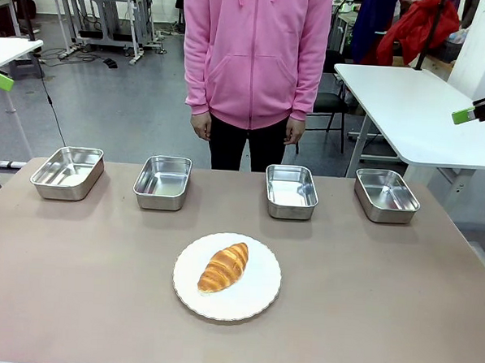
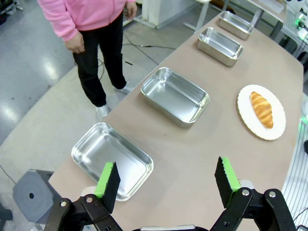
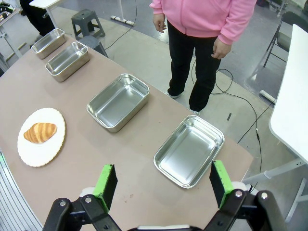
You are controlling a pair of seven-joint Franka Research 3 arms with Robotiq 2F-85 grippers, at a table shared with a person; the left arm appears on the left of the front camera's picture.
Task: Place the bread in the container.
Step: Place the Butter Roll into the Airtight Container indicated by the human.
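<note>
The bread, a golden-brown ridged loaf, lies on a round white plate at the table's middle front. Several alike steel containers stand empty in a row behind it. My left gripper hangs high at the far left, and my right gripper high at the far right, both well clear of the bread. In the left wrist view the gripper is open above the end container, with the bread far off. In the right wrist view the gripper is open above the other end container.
A person in a pink hoodie stands at the table's far side, behind the middle of the row, hands hanging down. A white table stands behind at the right. Bare tabletop lies on both sides of the plate.
</note>
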